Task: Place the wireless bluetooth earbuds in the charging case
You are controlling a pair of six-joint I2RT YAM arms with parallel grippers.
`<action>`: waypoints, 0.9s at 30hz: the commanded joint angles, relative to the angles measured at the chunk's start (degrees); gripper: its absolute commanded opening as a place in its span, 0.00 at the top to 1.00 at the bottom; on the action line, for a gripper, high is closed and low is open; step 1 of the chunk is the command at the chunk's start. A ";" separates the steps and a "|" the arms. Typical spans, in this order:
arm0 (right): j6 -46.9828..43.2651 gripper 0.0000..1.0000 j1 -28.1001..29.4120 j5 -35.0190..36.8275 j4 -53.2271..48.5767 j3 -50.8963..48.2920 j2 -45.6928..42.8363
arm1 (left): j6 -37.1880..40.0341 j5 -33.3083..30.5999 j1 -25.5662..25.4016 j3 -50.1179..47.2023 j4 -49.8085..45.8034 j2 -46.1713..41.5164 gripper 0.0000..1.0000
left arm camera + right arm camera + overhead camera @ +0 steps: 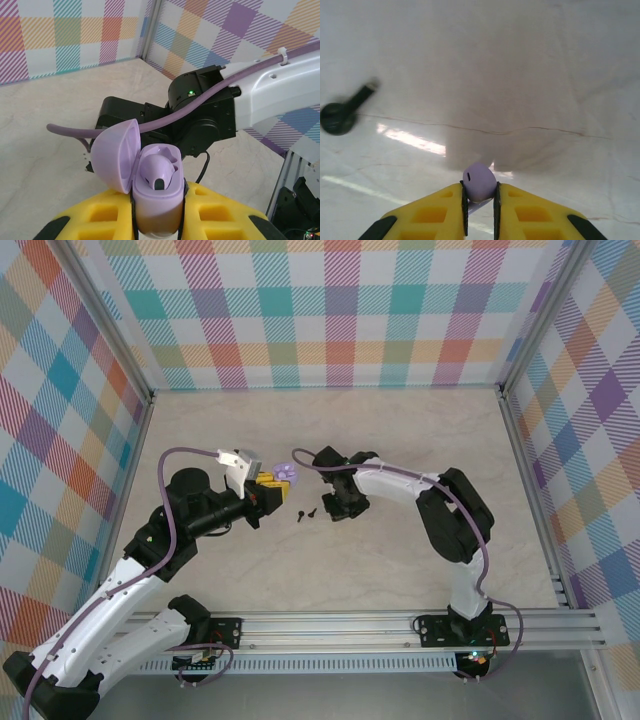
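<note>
My left gripper (159, 212) is shut on the lavender charging case (157, 200), holding it upright above the table. The case's lid (116, 155) hangs open to the left, and one lavender earbud (158, 170) sits in a slot. From above, the case (285, 473) shows at the left gripper's (270, 487) tip. My right gripper (480, 192) is shut on a second lavender earbud (479, 181), just above the tabletop. A black earbud (342, 112) lies on the table to its left. Two black earbuds (300, 517) (313, 511) lie between the grippers, close to the right gripper (335, 506).
The beige marbled tabletop (400, 430) is ringed by plaid walls (340, 310). A metal rail (400, 625) runs along the near edge. In the left wrist view, the right arm's black wrist and purple cable (200, 105) stand close behind the case.
</note>
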 commanded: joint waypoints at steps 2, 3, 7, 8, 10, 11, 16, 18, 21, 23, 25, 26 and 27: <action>-1.84 0.79 -1.83 2.90 -2.01 -1.71 -0.69 | -0.26 1.06 -0.51 0.69 1.07 -0.03 0.92; -1.92 0.79 -2.10 3.05 -2.18 -1.93 -0.64 | -0.26 1.05 -0.52 0.65 1.07 0.05 0.92; -1.48 0.75 -2.48 2.80 -2.76 -1.83 -0.82 | -0.32 0.85 -0.50 0.54 1.37 0.13 0.92; -1.04 0.72 -2.48 2.47 -2.71 -1.71 -0.93 | -0.34 0.94 -0.50 0.51 1.48 0.21 0.92; 0.36 0.66 -2.57 1.59 -2.52 -1.28 -1.04 | -0.41 1.06 -0.52 0.49 1.68 0.31 0.92; 1.32 0.63 -2.55 1.15 -2.52 -0.98 -1.04 | -0.42 1.05 -0.51 0.51 1.68 0.33 0.92; 9.46 0.59 -2.88 0.68 -5.30 1.68 -0.43 | -0.26 1.08 -0.48 0.53 1.51 0.31 0.92; 12.87 0.59 -3.14 1.07 -6.75 2.53 0.20 | -0.19 1.06 -0.52 0.52 1.51 0.31 0.92; 15.68 0.60 -3.27 0.65 -8.38 4.26 1.94 | -0.07 1.14 -0.52 0.40 1.68 0.39 0.92; 16.73 0.62 -3.27 0.46 -9.28 5.43 3.09 | -0.08 1.22 -0.52 0.46 1.59 0.39 0.92; 17.71 0.62 -3.27 0.68 -10.57 6.66 4.19 | 0.01 1.21 -0.52 0.51 1.51 0.27 0.92; 17.90 0.62 -3.27 0.61 -11.05 7.22 4.66 | 0.01 1.21 -0.50 0.45 1.51 0.22 0.92; 18.18 0.62 -3.27 0.59 -11.45 7.66 5.05 | 0.02 1.21 -0.52 0.46 1.48 0.14 0.92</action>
